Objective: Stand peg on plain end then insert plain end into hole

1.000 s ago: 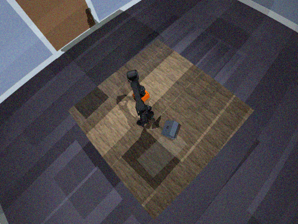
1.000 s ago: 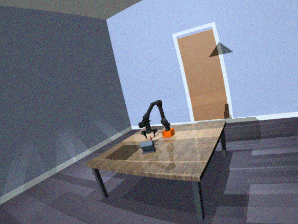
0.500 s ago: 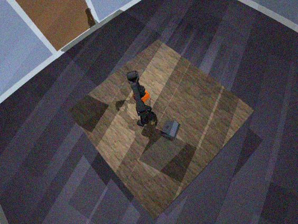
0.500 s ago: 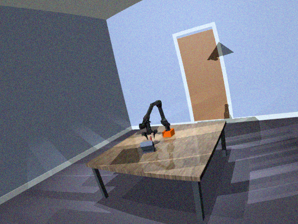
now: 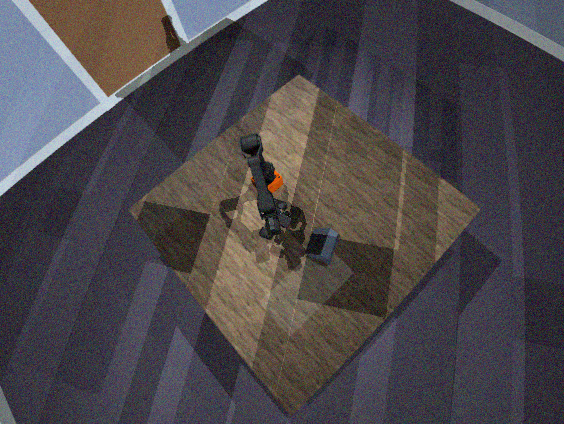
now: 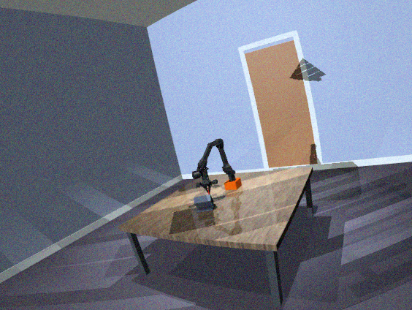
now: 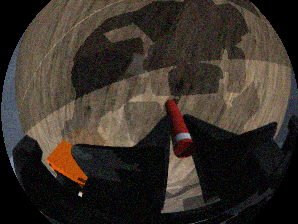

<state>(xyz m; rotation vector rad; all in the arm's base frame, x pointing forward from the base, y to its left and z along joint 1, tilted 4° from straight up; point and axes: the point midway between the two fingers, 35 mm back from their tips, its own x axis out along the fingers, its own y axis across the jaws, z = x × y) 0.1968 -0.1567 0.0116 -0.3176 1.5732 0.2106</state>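
The red peg (image 7: 176, 120) is close to upright, its white-banded end up towards the wrist camera and its plain end down. Whether the plain end touches the table is hard to tell. My gripper (image 7: 176, 119) (image 6: 208, 188) is shut on the peg, one dark finger on each side of it below the band in the wrist view. The grey-blue sloped panel block (image 5: 328, 246) (image 6: 202, 201) sits on the table a short way from the gripper. Its hole cannot be made out in these frames.
The wooden table (image 5: 360, 180) (image 6: 248, 216) carries the arm's orange base (image 5: 275, 181) (image 6: 233, 183), which also shows in the wrist view (image 7: 66, 162). Dark shadows lie around the gripper and the panel block.
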